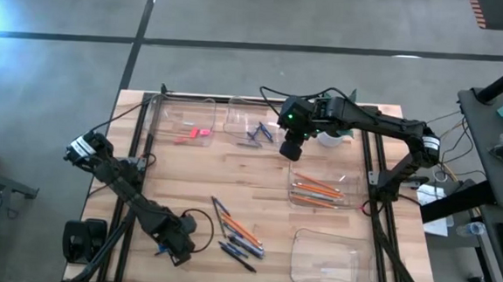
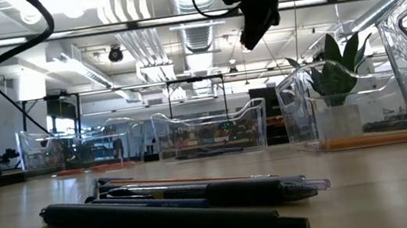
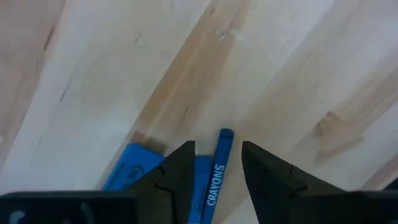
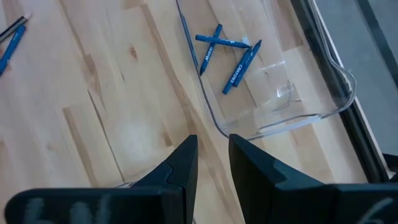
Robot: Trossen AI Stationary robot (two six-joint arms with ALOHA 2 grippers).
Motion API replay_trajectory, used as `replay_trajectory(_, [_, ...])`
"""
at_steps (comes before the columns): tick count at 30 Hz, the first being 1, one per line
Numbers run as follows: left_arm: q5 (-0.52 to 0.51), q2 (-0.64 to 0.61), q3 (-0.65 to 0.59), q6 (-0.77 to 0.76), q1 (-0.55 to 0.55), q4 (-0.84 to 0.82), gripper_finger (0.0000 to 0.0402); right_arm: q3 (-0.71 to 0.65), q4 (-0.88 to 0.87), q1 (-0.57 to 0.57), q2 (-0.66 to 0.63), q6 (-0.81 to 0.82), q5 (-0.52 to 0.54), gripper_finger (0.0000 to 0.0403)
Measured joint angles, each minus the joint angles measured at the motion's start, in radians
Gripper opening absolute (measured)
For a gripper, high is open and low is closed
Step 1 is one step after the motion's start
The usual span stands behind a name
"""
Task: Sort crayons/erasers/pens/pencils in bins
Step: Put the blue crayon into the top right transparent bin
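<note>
My left gripper (image 3: 217,146) hangs open near the table's near left corner (image 1: 173,248), pointing down. Its fingers stand on either side of a blue crayon (image 3: 216,177) that lies flat on the wood and touches neither of them. A blue eraser (image 3: 132,169) lies flat beside the crayon. My right gripper (image 4: 213,140) is raised over the far middle of the table (image 1: 290,149), slightly open and holding nothing. Just past it, a few blue crayons (image 4: 227,53) lie in a clear bin (image 4: 298,112).
Pens and pencils lie in a loose pile (image 1: 237,236) at the near middle, seen close up in the low view (image 2: 176,208). Pink erasers lie in the far left bin (image 1: 191,135). Orange pencils fill the right bin (image 1: 318,191). Another clear bin (image 1: 332,260) stands near right.
</note>
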Motion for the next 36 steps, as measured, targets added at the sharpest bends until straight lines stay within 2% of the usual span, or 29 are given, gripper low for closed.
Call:
replay_trajectory(13, [0.041,0.048,0.015,-0.025,-0.008,-0.007,0.0115,0.000,0.001,0.000,0.000,0.002,0.000,0.0082])
replay_trajectory(26, [0.060,0.050,0.013,-0.028,-0.010,0.004,0.0011,0.001,0.000,0.000,0.000,-0.001,0.000,0.0082])
replay_trajectory(36, [0.053,0.019,0.053,0.043,-0.010,0.017,0.0007,0.001,0.000,0.000,0.000,-0.014,0.000,0.0082])
